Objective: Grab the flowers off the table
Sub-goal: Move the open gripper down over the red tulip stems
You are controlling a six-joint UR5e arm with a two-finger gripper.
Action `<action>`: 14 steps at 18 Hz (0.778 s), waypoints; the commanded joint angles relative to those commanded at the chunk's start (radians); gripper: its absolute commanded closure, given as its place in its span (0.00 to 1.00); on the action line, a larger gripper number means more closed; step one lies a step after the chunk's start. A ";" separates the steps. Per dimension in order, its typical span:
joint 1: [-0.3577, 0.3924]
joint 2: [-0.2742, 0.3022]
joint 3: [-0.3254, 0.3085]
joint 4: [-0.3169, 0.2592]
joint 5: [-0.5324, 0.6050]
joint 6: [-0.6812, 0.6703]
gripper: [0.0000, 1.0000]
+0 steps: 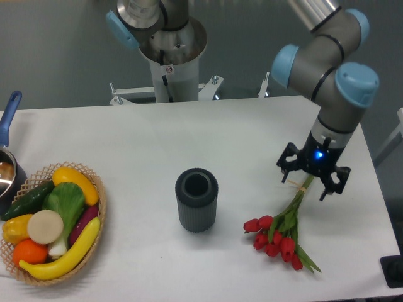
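My gripper [312, 179] hangs wide open, holding nothing, over the light, floppy flowers [281, 234]; I'd pinch the tied stems gently.

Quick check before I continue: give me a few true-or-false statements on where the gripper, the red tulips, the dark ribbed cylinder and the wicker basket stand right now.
1. The two-finger gripper is open over the stems of the bunch of red tulips. True.
2. The tulips stand inside the dark ribbed cylinder. False: they lie flat on the white tabletop, to the right of it in the picture.
3. The wicker basket of vegetables sits at the table's left edge in the picture. True.
4. The dark cylinder lies on its side. False: it stands upright, its opening facing up.
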 joint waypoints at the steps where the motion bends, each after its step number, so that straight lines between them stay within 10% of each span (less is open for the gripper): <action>1: 0.000 -0.003 0.005 0.000 0.002 -0.003 0.00; 14: -0.031 -0.074 -0.032 0.098 0.002 0.003 0.00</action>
